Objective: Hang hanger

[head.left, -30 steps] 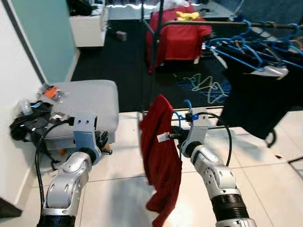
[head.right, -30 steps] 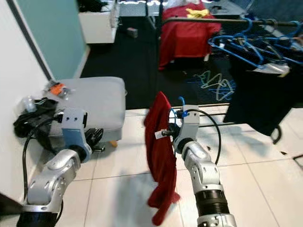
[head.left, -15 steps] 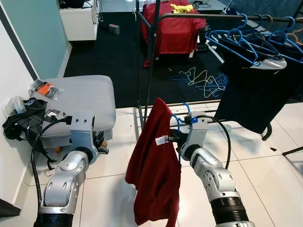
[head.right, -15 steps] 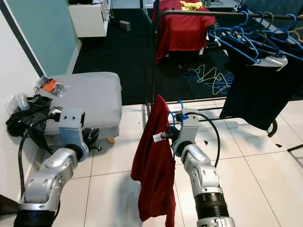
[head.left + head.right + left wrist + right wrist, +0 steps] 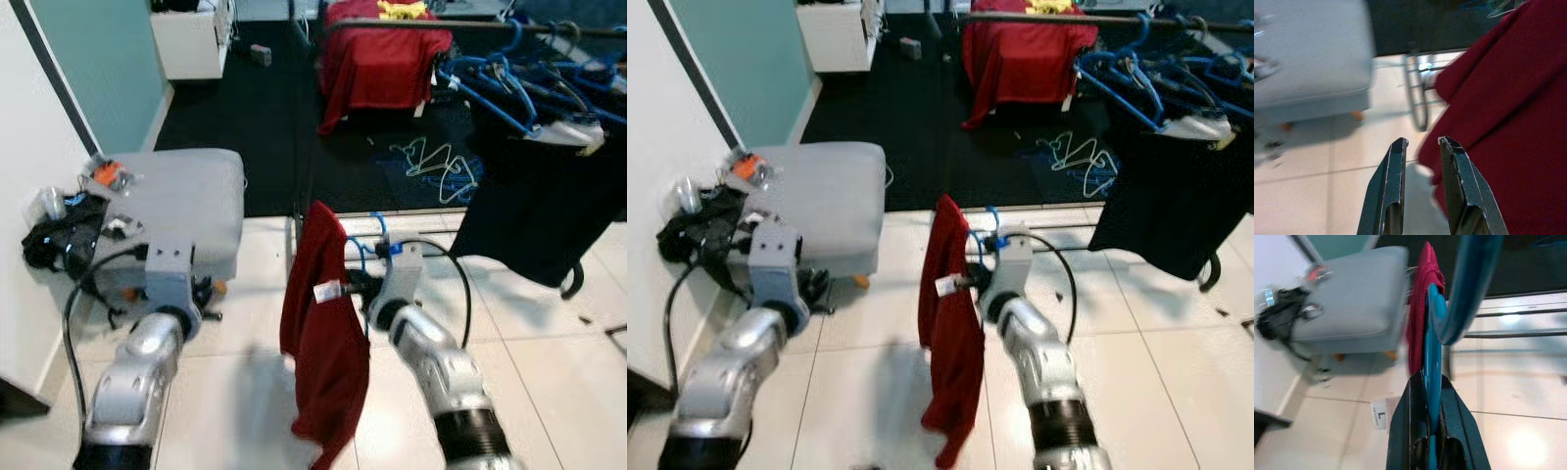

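Observation:
My right gripper (image 5: 1431, 379) is shut on the neck of a blue hanger (image 5: 1432, 333). A red garment (image 5: 323, 343) with a white size tag hangs from the hanger over the white tiles. The hanger's hook (image 5: 377, 227) points up, just in front of my right wrist. The clothes rail (image 5: 549, 26) runs across the top right, farther off and higher than the hanger. It carries several blue hangers (image 5: 490, 93) and a dark garment (image 5: 534, 211). My left gripper (image 5: 208, 294) is low on the left, its fingers (image 5: 1398, 166) close together with nothing between them.
A grey ottoman (image 5: 176, 201) stands at the left with a black bag and clutter (image 5: 59, 235) beside it against the white wall. The rack's base bars (image 5: 441, 220) cross the floor ahead. Loose hangers (image 5: 431, 166) lie on the dark carpet, and a red-draped object (image 5: 377, 59) stands beyond.
The whole view has shifted and blurred with the camera's motion. The red garment has swung on the hanger and now hangs narrower. My right gripper keeps its hold.

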Controlling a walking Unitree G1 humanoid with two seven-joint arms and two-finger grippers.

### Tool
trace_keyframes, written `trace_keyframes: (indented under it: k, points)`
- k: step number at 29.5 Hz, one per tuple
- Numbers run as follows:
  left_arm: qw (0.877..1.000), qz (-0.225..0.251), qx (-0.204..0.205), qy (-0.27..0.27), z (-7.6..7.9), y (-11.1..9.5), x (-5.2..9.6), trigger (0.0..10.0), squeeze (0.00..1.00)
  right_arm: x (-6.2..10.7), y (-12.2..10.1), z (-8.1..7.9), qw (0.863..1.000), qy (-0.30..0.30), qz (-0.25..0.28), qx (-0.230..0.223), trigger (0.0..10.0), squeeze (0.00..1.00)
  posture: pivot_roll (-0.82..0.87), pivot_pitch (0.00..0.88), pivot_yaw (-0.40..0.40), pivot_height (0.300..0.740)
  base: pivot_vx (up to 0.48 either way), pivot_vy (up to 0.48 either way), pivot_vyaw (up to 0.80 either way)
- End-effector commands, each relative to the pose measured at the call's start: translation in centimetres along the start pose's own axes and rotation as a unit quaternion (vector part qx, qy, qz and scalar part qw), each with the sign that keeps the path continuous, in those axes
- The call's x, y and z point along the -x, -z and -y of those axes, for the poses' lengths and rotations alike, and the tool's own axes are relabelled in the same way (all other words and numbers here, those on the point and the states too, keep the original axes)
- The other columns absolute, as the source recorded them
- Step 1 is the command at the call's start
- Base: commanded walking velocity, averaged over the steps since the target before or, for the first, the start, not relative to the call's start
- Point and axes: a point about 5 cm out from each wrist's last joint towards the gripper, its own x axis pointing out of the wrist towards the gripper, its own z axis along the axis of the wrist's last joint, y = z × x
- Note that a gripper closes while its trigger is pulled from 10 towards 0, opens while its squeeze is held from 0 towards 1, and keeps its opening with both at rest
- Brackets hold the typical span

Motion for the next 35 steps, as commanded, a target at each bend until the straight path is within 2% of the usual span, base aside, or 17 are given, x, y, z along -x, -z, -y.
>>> trace_keyframes:
  k: [1,5,9,20,22,27,30,31,35]
  points:
    - [1.000,-0.010,-0.003,-0.012,-0.6,0.3,0.1,10.0,0.00,0.0,-0.3,-0.3,1.000,-0.005,0.010,-0.007,10.0,0.00,0.04,0.101,-0.007,0.740,0.000,-0.480,0.00]
    - [1.000,-0.026,0.000,-0.015,-0.7,0.4,0.1,10.0,0.00,0.0,-0.3,-0.3,1.000,-0.005,0.010,-0.006,10.0,0.00,0.04,0.100,-0.002,0.740,0.000,-0.261,0.00]
    - [0.999,-0.042,0.001,-0.008,-0.7,0.6,0.1,10.0,0.00,0.0,-0.4,-0.2,1.000,-0.005,0.010,-0.005,10.0,0.00,0.04,0.100,-0.002,0.740,0.000,0.480,0.00]
    - [0.999,-0.036,-0.010,-0.016,-0.9,0.7,0.1,10.0,0.00,0.0,-0.4,-0.1,1.000,-0.003,0.011,-0.004,10.0,0.00,0.04,0.101,0.002,0.740,0.000,0.450,0.00]
    - [1.000,-0.011,-0.005,-0.007,-0.6,0.1,0.0,10.0,0.00,0.0,-0.5,-0.1,1.000,-0.004,0.012,0.000,10.0,0.00,0.03,0.103,0.003,0.740,0.000,0.000,0.00]
    - [1.000,0.008,0.010,-0.001,-0.4,-0.3,0.0,10.0,0.00,-0.1,-0.8,-0.3,1.000,-0.009,0.014,0.007,10.0,0.00,0.02,0.099,0.004,0.740,0.000,0.000,0.00]
    - [1.000,0.008,0.016,-0.010,-0.5,-0.3,-0.1,10.0,0.00,-0.2,-1.1,-0.5,1.000,-0.014,0.018,0.010,10.0,0.00,0.03,0.094,0.005,0.740,0.000,0.000,0.00]
    - [1.000,-0.006,0.003,-0.024,-0.6,-0.2,-0.5,10.0,0.00,-0.4,-1.5,-0.8,0.999,-0.023,0.021,0.019,10.0,0.00,0.03,0.096,-0.005,0.740,0.000,0.000,0.00]
    - [1.000,-0.007,-0.009,-0.024,-0.4,-0.3,-0.8,10.0,0.00,-0.4,-1.5,-0.7,0.999,-0.028,0.018,0.032,10.0,0.00,0.03,0.101,-0.018,0.740,0.000,0.000,0.00]
